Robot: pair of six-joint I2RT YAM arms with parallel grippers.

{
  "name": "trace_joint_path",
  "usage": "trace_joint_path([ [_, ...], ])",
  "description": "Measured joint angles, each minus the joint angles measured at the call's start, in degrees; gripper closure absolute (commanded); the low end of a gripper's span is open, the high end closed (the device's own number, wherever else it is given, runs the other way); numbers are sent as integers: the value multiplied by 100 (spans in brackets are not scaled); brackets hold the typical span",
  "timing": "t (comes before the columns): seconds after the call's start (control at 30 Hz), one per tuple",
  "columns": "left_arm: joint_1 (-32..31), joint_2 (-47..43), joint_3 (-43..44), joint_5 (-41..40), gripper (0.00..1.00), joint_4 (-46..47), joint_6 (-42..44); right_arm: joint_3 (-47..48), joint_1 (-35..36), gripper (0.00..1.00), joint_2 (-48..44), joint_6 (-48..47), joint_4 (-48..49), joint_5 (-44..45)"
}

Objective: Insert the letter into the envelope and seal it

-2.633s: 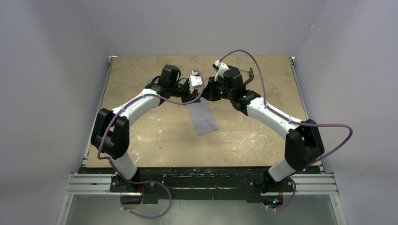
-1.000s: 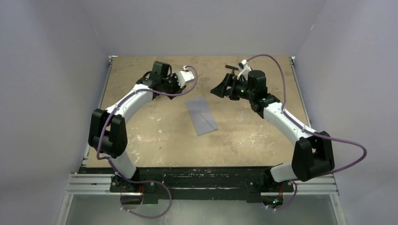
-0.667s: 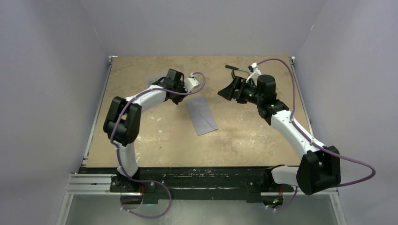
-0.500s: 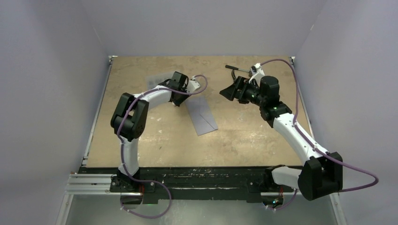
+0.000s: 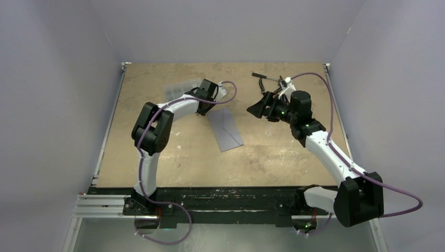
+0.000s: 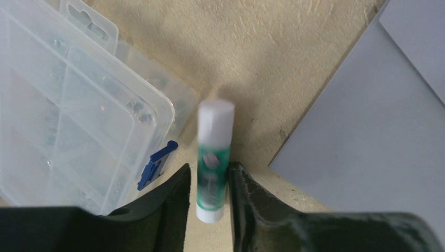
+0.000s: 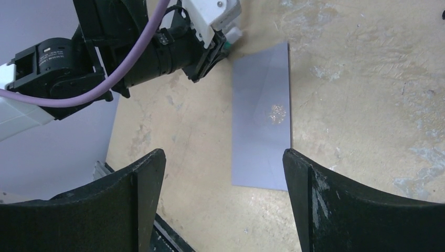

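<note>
Station readout, taken from the three live views.

1. Left gripper [image 6: 209, 173] is letting go of a glue stick [image 6: 214, 142], a green barrel that is white at both ends. In the left wrist view only the right jaw still meets the lower barrel (the stick is blurred there, so I can read no label). The far end of the stick points away from the wrist, toward the table [image 5: 173, 152].

2. The left gripper sits at the far middle of the table. A clear plastic compartment box [image 6: 63, 105] with a blue latch [image 6: 155, 165] lies just beside the stick on one side. The envelope [image 5: 225, 128] is just beside it on the other.

3. The envelope lies flat on the table between the two arms and set at an angle, with its far end near the left gripper. I see a plain grey-lavender rectangle with a diagonal crease. In the right wrist view it carries a small glossy patch [image 7: 276, 113] close to one long edge.

4. Right gripper [image 7: 223, 157] is released, with its jaws spread wide and nothing between them. It is raised off the table beside the envelope's far end and looks down along the envelope — no contact with the paper.

5. A dark slender tool [image 5: 264, 76] lies near the far edge, beyond the right gripper.
</note>
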Motion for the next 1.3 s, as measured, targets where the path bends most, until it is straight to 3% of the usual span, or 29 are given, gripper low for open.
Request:
trace_joint_path([
  [0.13, 0, 0, 35, -22, 57, 9, -20, -68, -4, 16, 0, 31, 9, -7],
  [0.37, 11, 0, 79, 111, 55, 26, -153, -79, -11, 17, 0, 122, 42, -22],
  [0.57, 11, -280, 83, 323, 42, -149, -422, -79, -11, 16, -9, 166, 37, -22],
  [0.73, 48, -1534, -236, 212, 34, 129, -820, -31, -24, 14, -107, 173, -87, 35],
  [0.77, 63, -1906, -348, 109, 21, 256, -920, 15, -24, 14, -116, 164, -155, 66],
  [0.83, 92, -2686, -520, -179, 12, 474, -1156, 184, -24, 14, -114, 111, -374, 221],
  [0.93, 114, -3567, -564, -640, 8, 564, -1650, 529, -26, 14, -116, -31, -697, 621],
  [1.17, 138, -4900, -595, -1475, 5, -417, -2881, 1143, -24, 19, -787, -402, -1340, 2236],
  [1.23, 140, -5364, -807, -1707, 5, -697, -3099, 1486, -26, 17, -1056, -592, -1510, 2949],
  [1.3, 138, -5912, -984, -1998, 5, -1032, -3244, 1843, -26, 6, -1220, -761, -1637, 3552],
])
